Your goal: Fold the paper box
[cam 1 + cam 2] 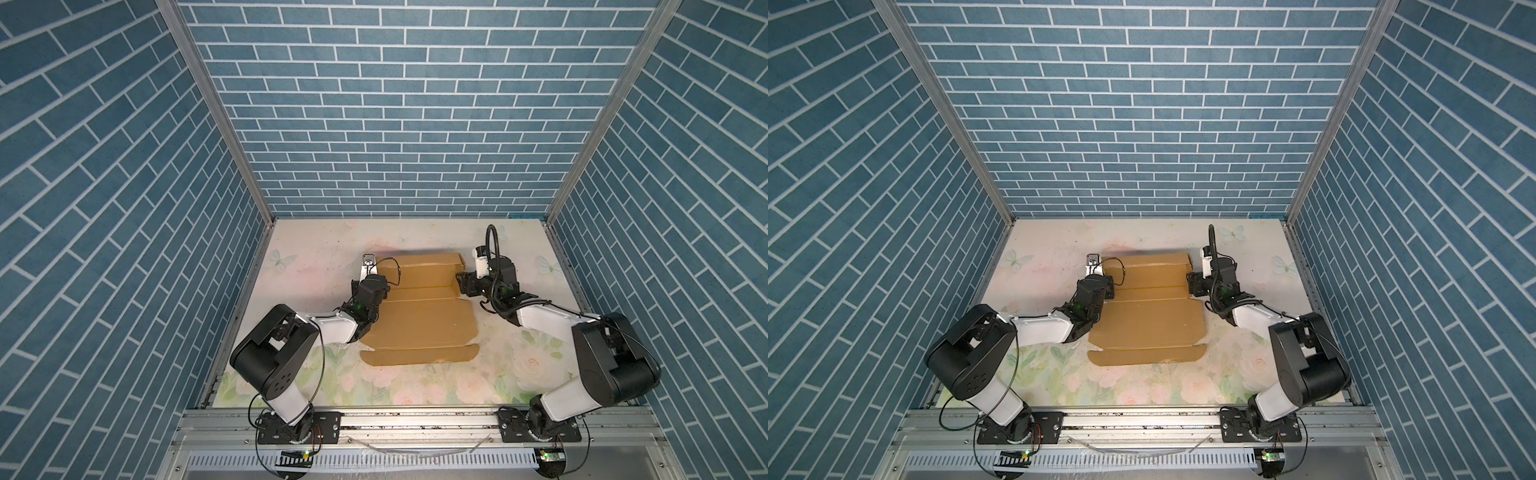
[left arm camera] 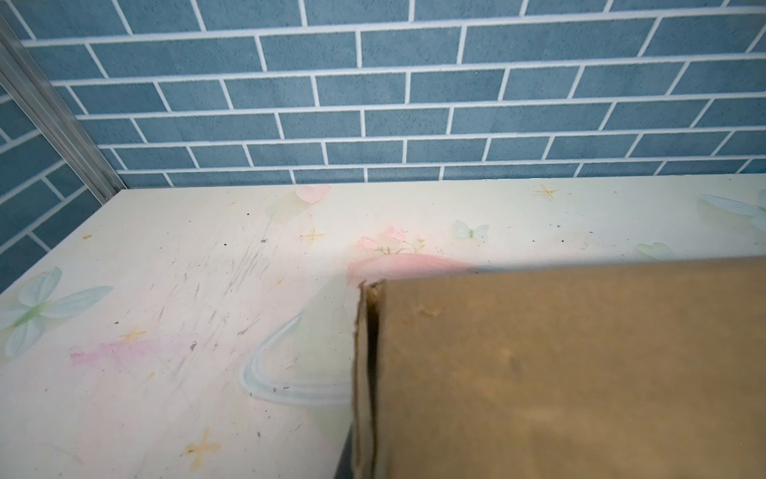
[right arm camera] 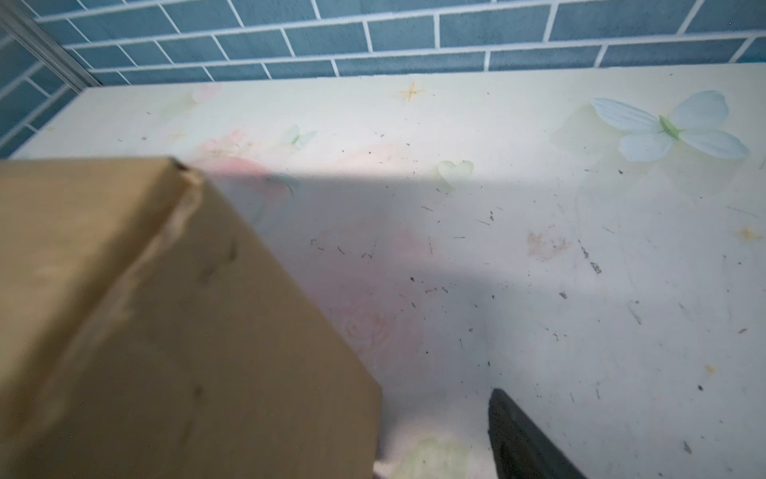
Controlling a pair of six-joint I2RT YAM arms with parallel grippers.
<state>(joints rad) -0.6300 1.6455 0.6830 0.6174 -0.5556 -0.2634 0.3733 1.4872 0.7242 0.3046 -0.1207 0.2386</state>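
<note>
Lying half-folded on a floral surface (image 1: 311,249), a paper box (image 1: 415,324); left gripper (image 1: 386,286) jaws closed at its left side, right gripper (image 1: 459,283) jaws spread beside its right.

— Home, shop, lab?
— Lab: a robot test cell. Boxed in on three sides by blue brick-print panels (image 1: 399,124) held in aluminium posts (image 1: 218,112).
— Anything more?
— With left arm (image 1: 272,361) and right arm (image 1: 611,365) bolted to an aluminium rail (image 1: 415,419) along the near edge of a scuffed floral-print table (image 1: 415,386). Slotted cable duct (image 1: 415,459) just in front.
</note>
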